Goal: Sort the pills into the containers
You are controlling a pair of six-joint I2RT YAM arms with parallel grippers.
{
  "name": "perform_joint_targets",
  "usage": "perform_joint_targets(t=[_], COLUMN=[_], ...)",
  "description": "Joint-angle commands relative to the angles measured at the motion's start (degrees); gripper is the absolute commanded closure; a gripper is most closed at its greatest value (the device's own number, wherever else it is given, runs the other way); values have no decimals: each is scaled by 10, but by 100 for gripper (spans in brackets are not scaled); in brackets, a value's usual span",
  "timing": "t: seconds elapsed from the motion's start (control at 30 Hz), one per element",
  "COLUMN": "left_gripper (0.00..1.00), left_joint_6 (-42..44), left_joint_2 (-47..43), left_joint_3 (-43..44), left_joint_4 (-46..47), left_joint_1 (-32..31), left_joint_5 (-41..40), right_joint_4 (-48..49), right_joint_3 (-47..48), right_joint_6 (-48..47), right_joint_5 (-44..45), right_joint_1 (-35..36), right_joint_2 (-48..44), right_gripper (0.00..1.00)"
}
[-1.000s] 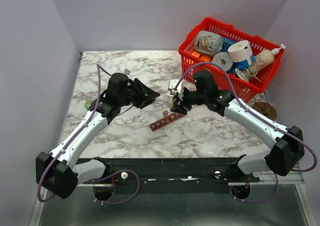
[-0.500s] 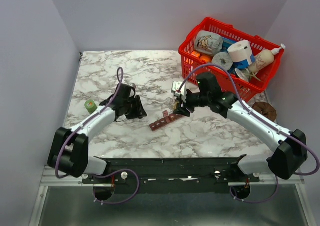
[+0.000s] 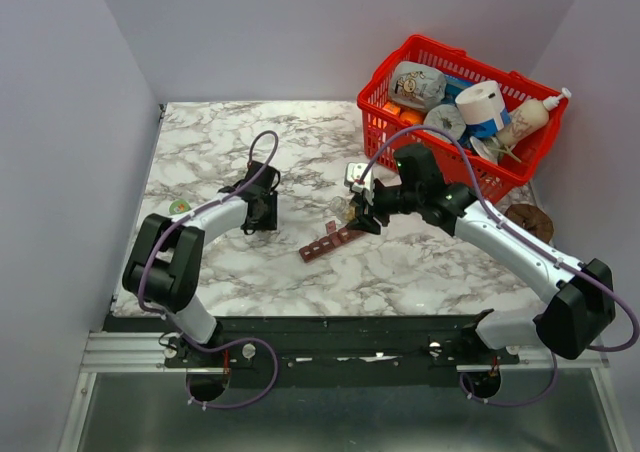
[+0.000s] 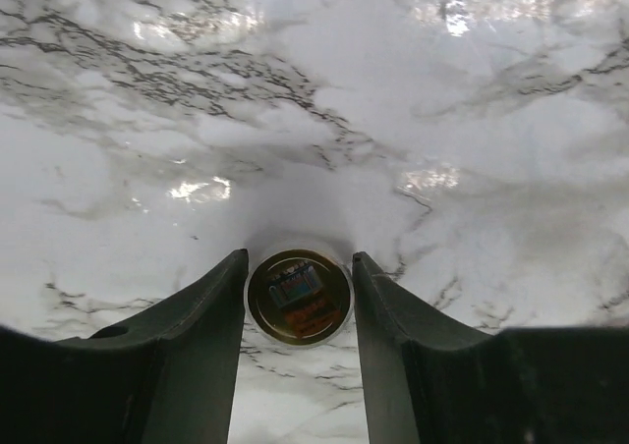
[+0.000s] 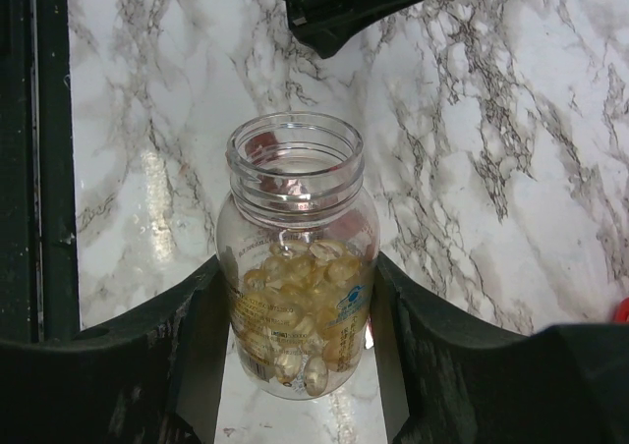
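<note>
the left arm has been drawn back from the middle of the surface [image 3: 420, 262] and folded away to the left. a second ago its claw was up against the right one. now the left claw [image 4: 299, 267] is set low over the marble, well apart from it. it is letting go of a small round disc [image 4: 298, 295], which is touched by a finger on each side. a lid is the likely reading, though this cannot be told for sure.

the right claw [image 5: 295, 267] has hardly been moved. it is clamped on a clear bottle [image 5: 295, 159] whose mouth is uncapped. the pills [image 5: 295, 316] are all seen inside the bottle, settled toward its base, so it is judged not yet tipped for pouring. the containers [image 3: 333, 240] lie as a red-brown strip near the middle of the surface, just near and left of the right claw. no pill can be made out in any compartment, though the view is too small for certainty.

the change is judged to mean that opening is done and the lid is being cleared aside. sorting itself is not yet begun. next, the bottle would need to be brought over a compartment and tipped gently, since many pills could be spilled at once through the wide mouth and past the small squares.
</note>
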Motion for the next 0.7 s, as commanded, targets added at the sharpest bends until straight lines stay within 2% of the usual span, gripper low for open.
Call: perform_joint_targets(t=[0.0,0.07,0.1,0.2,0.27,0.4,0.47,0.5,0.57,0.6,0.63,0.67], left_gripper=[38,27,18,6,6,6,6,1,1,1,1,1], left_joint_6=[35,30,29,27,28,22,22,13,-32,-80,-101,-126], left_joint_2=[43,60,61,34,11,-95,-151,-214,-275,-325,-344,-357], left_joint_3=[36,43,44,44,41,27,0,-14,-53,-66,-78,-92], left_joint_4=[-23,-28,-31,-34,-32,-20,22,43,115,144,207,237], left_joint_1=[3,3,3,4,5,5,5,5,8,11,15,19], left_joint_5=[-56,-44,-43,-59,-65,-53,-10,18,88,120,162,245], right_joint_4=[-2,-2,-2,-2,-4,-29,-40,-49,-57,-61,-62,-63], right_joint_3=[3,0,-1,-6,-10,-6,-6,-7,-8,-8,-7,-8], right_joint_6=[8,8,8,6,1,-23,-35,-44,-51,-55,-56,-56], right_joint_5=[-29,-28,-27,-34,-44,-95,-117,-134,-142,-143,-140,-139], right_joint_1=[-4,-5,-5,-5,-5,-5,-5,-5,-5,-4,-5,-6], right_joint_2=[4,0,-1,-5,-6,-12,-16,-20,-22,-22,-21,-20], right_gripper=[87,87,87,87,87,87,87,86,87,87,86,87])
